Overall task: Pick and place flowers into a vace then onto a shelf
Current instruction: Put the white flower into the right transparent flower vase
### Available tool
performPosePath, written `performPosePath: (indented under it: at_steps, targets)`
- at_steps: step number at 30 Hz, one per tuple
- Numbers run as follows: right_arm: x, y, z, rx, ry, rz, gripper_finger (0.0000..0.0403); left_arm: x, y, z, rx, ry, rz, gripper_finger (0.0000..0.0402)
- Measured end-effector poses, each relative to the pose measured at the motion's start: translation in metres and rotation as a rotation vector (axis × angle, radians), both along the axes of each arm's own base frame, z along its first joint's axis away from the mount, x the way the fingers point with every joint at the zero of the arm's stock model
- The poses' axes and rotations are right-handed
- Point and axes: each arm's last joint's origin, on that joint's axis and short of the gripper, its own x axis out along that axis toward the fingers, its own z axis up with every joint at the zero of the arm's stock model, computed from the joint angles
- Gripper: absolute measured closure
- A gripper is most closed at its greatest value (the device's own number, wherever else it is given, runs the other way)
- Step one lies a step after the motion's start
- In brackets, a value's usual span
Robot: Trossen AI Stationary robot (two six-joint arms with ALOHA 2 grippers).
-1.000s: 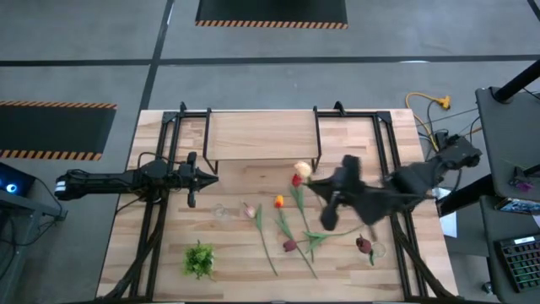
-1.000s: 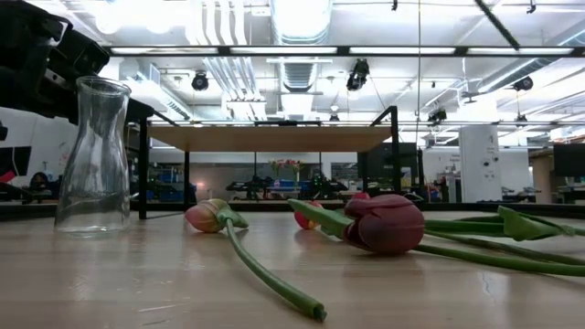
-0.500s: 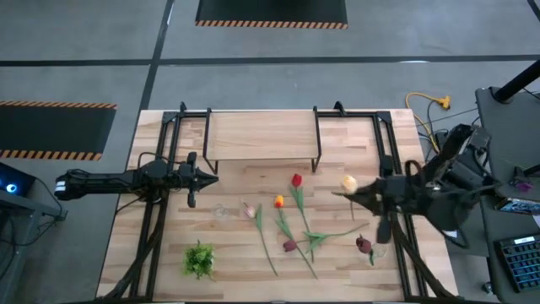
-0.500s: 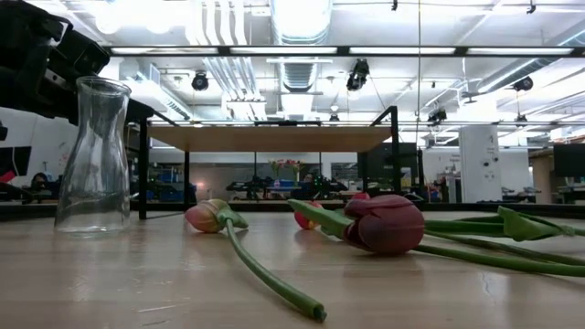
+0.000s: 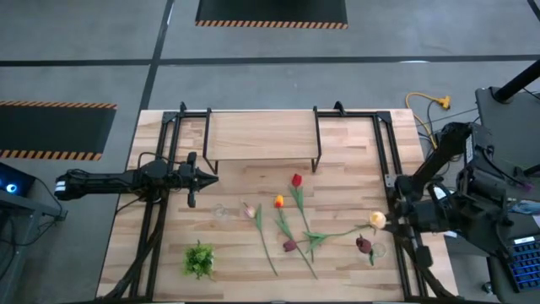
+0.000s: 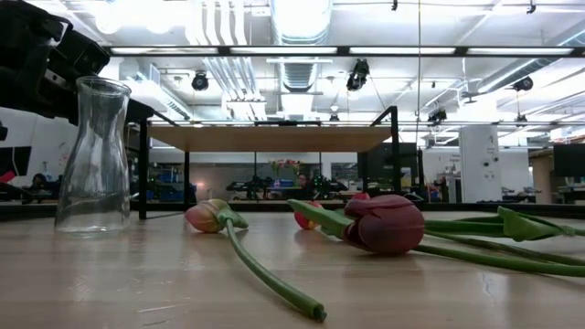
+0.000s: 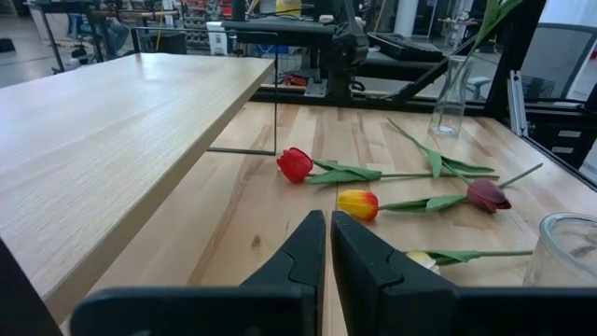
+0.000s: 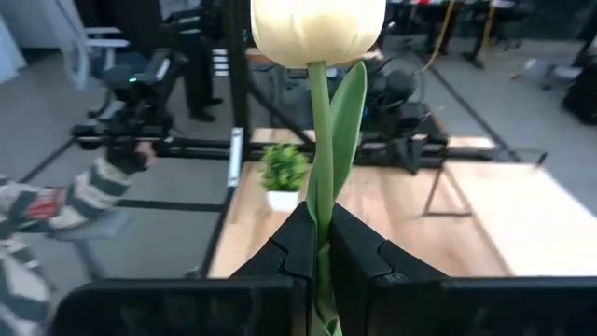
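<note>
My right gripper [image 5: 391, 221] hovers by the table's right edge, shut on a cream-yellow tulip [image 5: 377, 220]. Its head [image 8: 317, 28] stands beyond the fingertips. Red [image 5: 296, 180], orange [image 5: 278, 201], pink [image 5: 249, 209] and maroon [image 5: 289, 246] tulips lie flat on the table's middle. Another maroon tulip stands in a small glass vase [image 5: 377, 250]. A second glass vase [image 5: 221, 211] stands near my left gripper [image 5: 196, 177], which waits shut at the table's left. The shelf [image 5: 261, 135] stands at the far side. My right gripper pinches the cream-yellow tulip's green stem [image 8: 320, 201] between its two fingers, a short way below the head. The stem runs along the fingers and the head points toward the table's left. The tulip is lifted clear of the table; the fingers hide the lower stem.
A bushy green tuft [image 5: 199, 258] sits near the table's near-left corner. Black frame rails [image 5: 392, 160] run along both sides of the table. The shelf's thin black legs [image 5: 318, 139] stand on the tabletop. In the left wrist view the far vase [image 7: 448, 93] has a green stem in it.
My right gripper has carried the cream-yellow tulip from beside the shelf's right leg toward the table's right and near edges, turning as the arm drew back. The tulip has stayed in its hold, clear of the table. The other flowers have not moved.
</note>
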Motion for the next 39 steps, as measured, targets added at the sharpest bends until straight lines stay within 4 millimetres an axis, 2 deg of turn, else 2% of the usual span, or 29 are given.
performPosePath:
  at_steps: [12, 22, 25, 32, 39]
  targets:
    - [-0.019, 0.019, -0.014, 0.010, 0.047, 0.079, 0.0390, 0.000, 0.000, 0.000, 0.000, 0.000, 0.000, 0.0396]
    - [-0.034, 0.036, -0.050, -0.077, 0.019, -0.018, 0.0390, 0.000, 0.000, 0.000, 0.000, 0.001, 0.000, 0.0396]
    - [-0.039, 0.039, -0.058, -0.056, -0.003, -0.036, 0.0390, 0.000, 0.000, 0.000, 0.000, 0.000, 0.000, 0.0396]
    - [-0.048, 0.043, -0.080, -0.037, -0.058, -0.081, 0.0390, 0.000, 0.000, 0.000, 0.000, 0.001, 0.000, 0.0396]
    - [-0.048, 0.042, -0.111, -0.052, -0.096, -0.134, 0.0390, 0.000, 0.000, 0.000, 0.000, 0.001, 0.000, 0.0396]
